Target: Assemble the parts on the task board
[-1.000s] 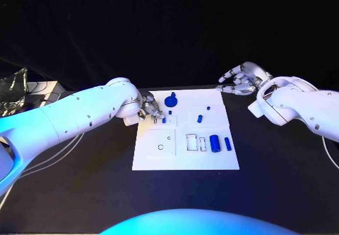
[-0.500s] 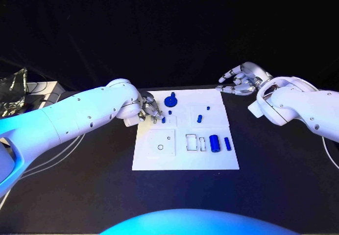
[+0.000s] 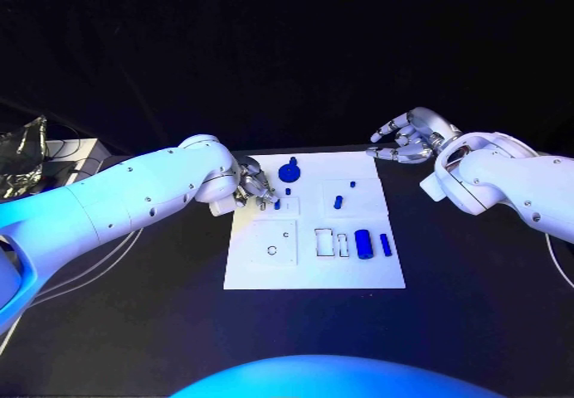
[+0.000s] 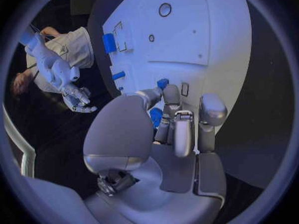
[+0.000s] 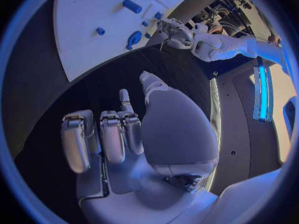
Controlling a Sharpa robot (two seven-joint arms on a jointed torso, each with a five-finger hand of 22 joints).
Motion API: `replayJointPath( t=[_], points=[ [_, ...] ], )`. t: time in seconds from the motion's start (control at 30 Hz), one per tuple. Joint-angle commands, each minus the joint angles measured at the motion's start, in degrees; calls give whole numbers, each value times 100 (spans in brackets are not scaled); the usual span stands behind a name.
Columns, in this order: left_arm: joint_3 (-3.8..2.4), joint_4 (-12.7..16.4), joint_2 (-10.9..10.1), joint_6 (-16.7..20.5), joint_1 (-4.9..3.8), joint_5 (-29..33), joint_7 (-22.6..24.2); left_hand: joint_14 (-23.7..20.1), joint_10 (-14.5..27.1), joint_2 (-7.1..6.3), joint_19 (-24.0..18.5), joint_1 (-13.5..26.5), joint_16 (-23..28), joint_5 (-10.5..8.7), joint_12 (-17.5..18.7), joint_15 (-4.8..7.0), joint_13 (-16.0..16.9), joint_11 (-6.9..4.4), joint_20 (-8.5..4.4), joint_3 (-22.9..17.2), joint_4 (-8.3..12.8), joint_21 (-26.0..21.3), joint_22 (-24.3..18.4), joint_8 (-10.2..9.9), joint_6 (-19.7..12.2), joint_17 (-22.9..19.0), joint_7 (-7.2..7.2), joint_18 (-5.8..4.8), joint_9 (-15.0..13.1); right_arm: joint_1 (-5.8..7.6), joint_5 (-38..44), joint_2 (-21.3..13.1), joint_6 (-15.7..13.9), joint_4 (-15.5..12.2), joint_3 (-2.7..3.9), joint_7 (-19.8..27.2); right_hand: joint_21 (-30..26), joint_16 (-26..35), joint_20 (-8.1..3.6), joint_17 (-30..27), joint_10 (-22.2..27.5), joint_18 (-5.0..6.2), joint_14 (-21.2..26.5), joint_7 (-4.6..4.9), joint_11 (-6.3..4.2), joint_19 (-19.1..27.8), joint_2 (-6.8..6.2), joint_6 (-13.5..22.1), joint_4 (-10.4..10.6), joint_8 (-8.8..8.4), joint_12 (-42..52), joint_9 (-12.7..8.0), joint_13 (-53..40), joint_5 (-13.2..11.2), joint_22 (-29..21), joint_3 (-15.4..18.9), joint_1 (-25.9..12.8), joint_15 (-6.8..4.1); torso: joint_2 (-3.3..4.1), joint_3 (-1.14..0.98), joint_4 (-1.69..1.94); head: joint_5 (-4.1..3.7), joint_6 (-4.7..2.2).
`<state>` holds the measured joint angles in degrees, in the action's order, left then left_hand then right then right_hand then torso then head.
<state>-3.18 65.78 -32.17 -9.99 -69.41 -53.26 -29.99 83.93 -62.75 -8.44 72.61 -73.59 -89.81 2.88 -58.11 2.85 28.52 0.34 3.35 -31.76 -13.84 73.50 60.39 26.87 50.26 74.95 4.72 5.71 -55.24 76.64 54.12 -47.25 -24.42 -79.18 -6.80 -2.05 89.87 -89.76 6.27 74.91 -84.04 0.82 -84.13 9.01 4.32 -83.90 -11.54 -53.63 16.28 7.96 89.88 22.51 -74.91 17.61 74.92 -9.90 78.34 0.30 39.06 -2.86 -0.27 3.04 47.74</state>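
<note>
The silver left hand point(image 3: 252, 184) covers the far left corner of the flat white task board point(image 3: 313, 269); a small blue part point(image 4: 156, 117) shows right at its fingertips.

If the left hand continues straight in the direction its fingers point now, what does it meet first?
Probably the small blue part at its fingertips, on the task board; the left hand is already right at it, though depth is unclear.

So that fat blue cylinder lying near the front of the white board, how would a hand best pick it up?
Probably from straight above, fingers closing across the middle of the fat blue cylinder. It lies flat on the task board, long sides exposed, though a thinner blue pin lies close beside it.
</note>
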Motion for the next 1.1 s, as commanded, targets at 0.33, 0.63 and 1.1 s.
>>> replayJointPath(
  t=[0.33,0.63,1.1],
  points=[
    [-524,195,-308,-138,62,198,81,595,147,-249,-193,290,-7,2,25,-91,-63,112,47,168,-250,-185,-266,-33,-109,1479,104,119,124,-5,47,-38,-19,7,2,75,13,-10,-16,1466,-574,-82,-576,6,3,-610,8,23,15,23,-11,8,-1488,-15,1508,16,-35,-12,1,6,1,-38,-51],
    [-908,-101,-397,-152,16,119,91,564,246,-232,-344,611,20,2,79,-173,-129,203,120,303,-284,-361,-506,-75,-262,1418,199,165,233,-5,40,-49,-52,34,2,85,13,-8,-17,1462,-573,-82,-575,6,3,-610,9,25,16,25,-13,10,-1487,-13,1508,15,-37,-12,6,4,2,-18,-141],
    [-952,-1286,191,-210,-285,-444,119,553,285,-309,-401,1067,28,2,49,-217,-187,248,169,757,-294,-486,-654,-69,-390,1399,238,193,389,-4,36,-44,-98,80,4,105,13,-9,-17,1463,-572,-82,-575,6,3,-610,9,24,17,26,-13,10,-1486,-12,1508,16,-38,-12,108,30,-49,58,-305]
  ],
)
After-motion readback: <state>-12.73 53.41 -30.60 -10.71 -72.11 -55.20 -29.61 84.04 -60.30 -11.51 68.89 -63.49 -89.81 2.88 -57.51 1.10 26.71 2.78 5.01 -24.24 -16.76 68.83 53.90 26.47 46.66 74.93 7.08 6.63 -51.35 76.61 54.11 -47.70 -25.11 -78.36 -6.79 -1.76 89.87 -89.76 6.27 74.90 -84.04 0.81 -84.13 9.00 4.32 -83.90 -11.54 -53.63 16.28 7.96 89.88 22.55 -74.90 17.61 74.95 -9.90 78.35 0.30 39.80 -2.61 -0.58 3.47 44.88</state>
